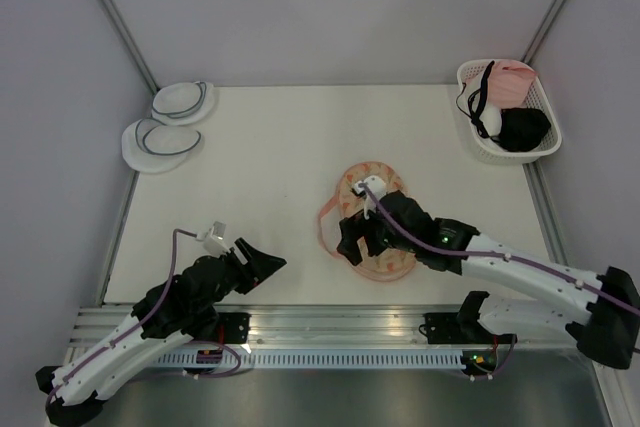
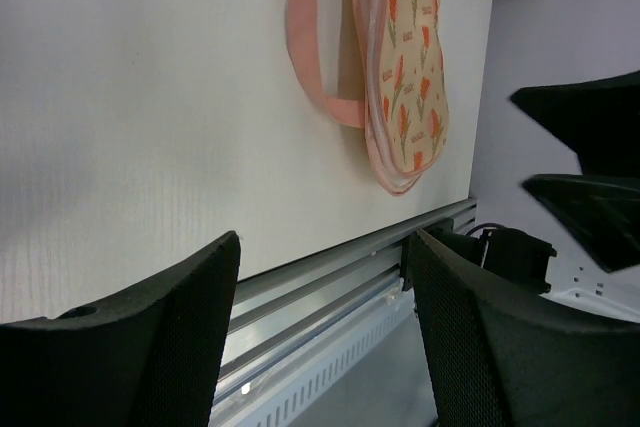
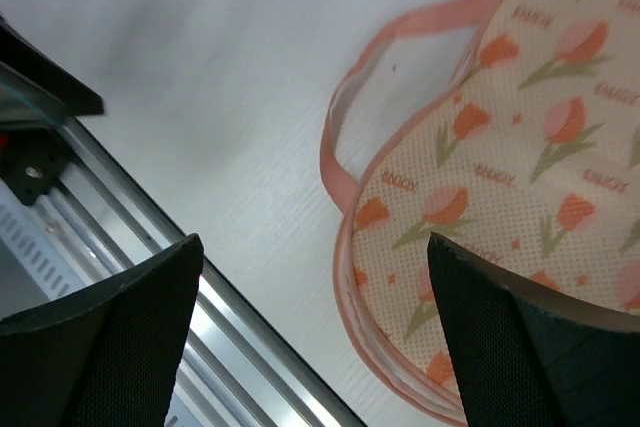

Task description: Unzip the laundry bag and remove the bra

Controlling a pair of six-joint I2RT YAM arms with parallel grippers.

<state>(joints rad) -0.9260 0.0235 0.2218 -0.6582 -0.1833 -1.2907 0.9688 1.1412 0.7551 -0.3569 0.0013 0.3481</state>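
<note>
Laundry bag (image 3: pixel 540 177) unzipping needs both arms: the left gripper (image 1: pixel 262 259), open and well apart to the bag's left, could pin the fabric. The right gripper (image 1: pixel 355 245), jaws spread and empty, should pinch the zip pull, which I cannot make out. The bag lies flat directly beneath the right gripper.

Padded two-lobed laundry bag (image 3: pixel 520 167): cream, orange-pink tulip print, pink trim
Ribbon handle strap (image 3: pixel 327 147): plain pink
Plastic lattice basket (image 1: pixel 490 150): white
</note>
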